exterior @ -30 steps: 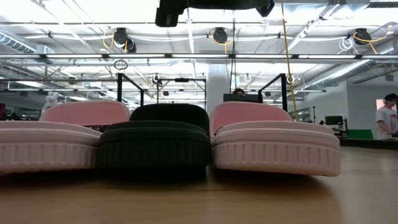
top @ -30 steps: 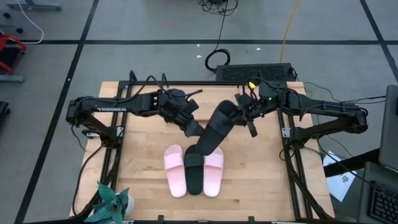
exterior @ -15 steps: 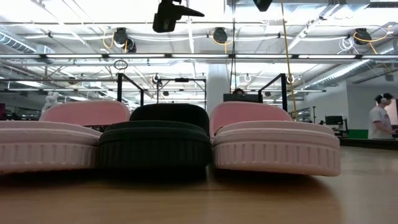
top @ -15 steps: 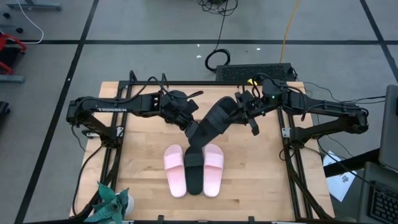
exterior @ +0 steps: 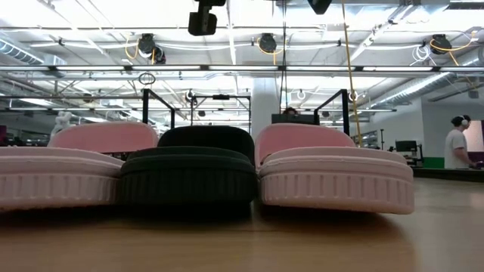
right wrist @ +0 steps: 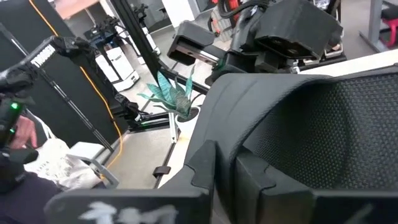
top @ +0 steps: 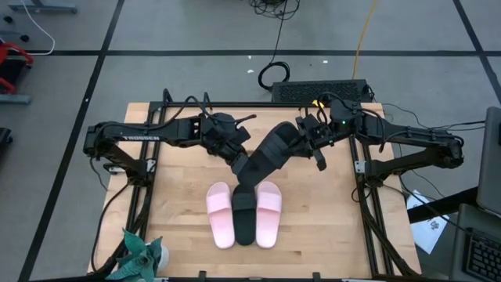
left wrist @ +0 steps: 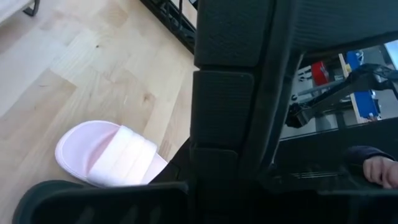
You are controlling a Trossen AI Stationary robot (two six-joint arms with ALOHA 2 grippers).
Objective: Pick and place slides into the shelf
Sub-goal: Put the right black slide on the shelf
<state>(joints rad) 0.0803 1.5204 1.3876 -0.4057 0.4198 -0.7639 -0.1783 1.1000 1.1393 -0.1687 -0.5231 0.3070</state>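
Note:
A black slide (top: pixel 270 155) hangs in the air over the middle of the wooden table (top: pixel 180 196), slanting from far right to near left. My left gripper (top: pixel 237 157) is shut on its near-left half and my right gripper (top: pixel 311 141) is shut on its far-right end. Two pale pink slides (top: pixel 221 215) (top: pixel 268 211) and a second black slide (top: pixel 245 221) lie side by side on their soles on the table below. They fill the low view (exterior: pixel 189 177). I cannot tell a separate shelf apart in these views. My left gripper holds the black slide by its near-left half (top: pixel 246 168), coming from the table's left. In the left wrist view the slide (left wrist: pixel 230 37) covers the middle and hides the contact. The slide is lifted clear of the table. My right gripper holds the same slide at its far-right end (top: pixel 291 138), coming from the table's right. In the right wrist view the textured slide (right wrist: pixel 311 124) covers the right half, and the fingers show closed on its edge. That end is clear of the table.
A black frame (top: pixel 141 196) runs along the table's sides. A green plant (top: pixel 141 254) stands at the near left corner. A black box (top: pixel 319 90) lies past the far edge. A person (exterior: pixel 457 143) stands far off in the room, and a hand (left wrist: pixel 379 171) shows beyond the table.
My left gripper has shut on the black slide, and the broad dark shape at the top of the low view has gone almost out of the picture. In the high view the slide's near-left end still overlaps the black slide on the table.

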